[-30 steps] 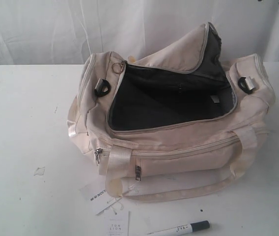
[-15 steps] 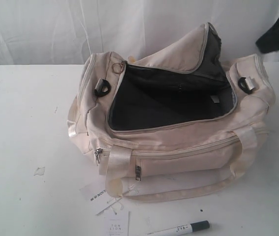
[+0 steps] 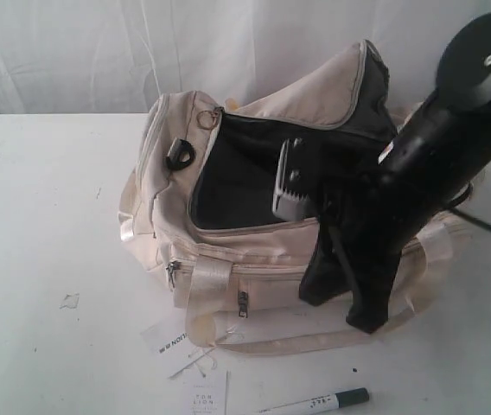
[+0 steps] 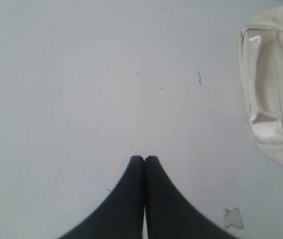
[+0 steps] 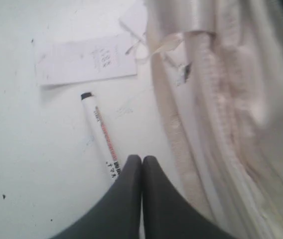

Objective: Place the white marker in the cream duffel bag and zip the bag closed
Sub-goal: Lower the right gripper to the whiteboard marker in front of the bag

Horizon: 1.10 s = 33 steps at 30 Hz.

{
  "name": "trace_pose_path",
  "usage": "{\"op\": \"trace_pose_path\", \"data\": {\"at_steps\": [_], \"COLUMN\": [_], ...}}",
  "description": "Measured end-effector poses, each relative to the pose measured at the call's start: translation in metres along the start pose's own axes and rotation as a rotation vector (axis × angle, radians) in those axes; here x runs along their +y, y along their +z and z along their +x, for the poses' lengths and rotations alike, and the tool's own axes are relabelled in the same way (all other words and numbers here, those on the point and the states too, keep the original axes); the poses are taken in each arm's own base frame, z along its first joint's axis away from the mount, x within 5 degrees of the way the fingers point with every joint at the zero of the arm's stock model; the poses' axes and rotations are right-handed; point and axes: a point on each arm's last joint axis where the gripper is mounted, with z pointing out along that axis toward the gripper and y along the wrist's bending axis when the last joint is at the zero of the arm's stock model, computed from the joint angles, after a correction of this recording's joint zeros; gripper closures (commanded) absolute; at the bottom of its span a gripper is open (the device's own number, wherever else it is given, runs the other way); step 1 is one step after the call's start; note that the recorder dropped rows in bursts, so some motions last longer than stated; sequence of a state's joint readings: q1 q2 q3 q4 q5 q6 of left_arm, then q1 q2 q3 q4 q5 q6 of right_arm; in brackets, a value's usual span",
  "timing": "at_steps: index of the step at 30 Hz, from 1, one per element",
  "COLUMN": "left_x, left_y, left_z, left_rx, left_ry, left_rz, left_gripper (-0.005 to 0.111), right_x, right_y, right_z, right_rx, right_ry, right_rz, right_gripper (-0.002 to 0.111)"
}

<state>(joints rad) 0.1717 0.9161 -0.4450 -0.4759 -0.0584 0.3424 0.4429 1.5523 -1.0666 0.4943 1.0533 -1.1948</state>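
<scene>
Your right gripper (image 5: 141, 159) has its jaws pressed together and grips nothing; the white marker (image 5: 101, 133) lies on the table just past its tips, one end hidden behind them, and you cannot tell whether they touch. Beside it lie a white paper hang tag (image 5: 84, 59) and the cream duffel bag (image 5: 221, 99). Your left gripper (image 4: 144, 159) is likewise shut and empty above bare table (image 4: 81, 74), with an end of the bag at the edge of that view.

A second ago the right arm (image 3: 418, 173) was almost out of the exterior view; now it crosses the bag's right half and reaches down over its front. The bag (image 3: 228, 255) has not moved, its top still unzipped and the dark lining showing; the marker (image 3: 319, 402) is where it was, in front of the bag.
</scene>
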Motion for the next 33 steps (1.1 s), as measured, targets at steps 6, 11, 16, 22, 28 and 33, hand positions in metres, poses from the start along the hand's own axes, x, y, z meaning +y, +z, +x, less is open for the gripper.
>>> {"op": "trace_pose_path", "data": {"at_steps": [6,11,16,22,28,33], "left_x": [-0.006,-0.006,-0.006,-0.006,-0.006,-0.007], "left_y": [-0.011,-0.013,-0.013,-0.013,-0.013,-0.013], "left_z": [0.014,0.015,0.014,0.014,0.016,0.016], "left_rx": [-0.034,-0.051,-0.056,-0.057,-0.040,-0.036], "left_ry": [0.153,0.165,0.167,0.167,0.168,0.168], "left_rz": [0.026,0.020,0.018,0.018,0.028,0.031], "left_gripper": [0.107,0.107,0.107,0.107,0.107,0.107], "right_x": [0.003,0.016,0.021,0.026,0.028,0.032], "right_y": [0.042,0.049,0.058,0.071,0.077,0.084], "right_z": [0.017,0.016,0.012,0.025,0.033,0.042], "right_rx": [0.173,0.215,0.205,0.230,0.235,0.241], "right_ry": [-0.068,-0.101,-0.131,-0.133,-0.145,-0.204], "right_rz": [-0.105,-0.170,-0.138,-0.113,-0.101,-0.101], "right_gripper": [0.091,0.080,0.080,0.070,0.066,0.066]}}
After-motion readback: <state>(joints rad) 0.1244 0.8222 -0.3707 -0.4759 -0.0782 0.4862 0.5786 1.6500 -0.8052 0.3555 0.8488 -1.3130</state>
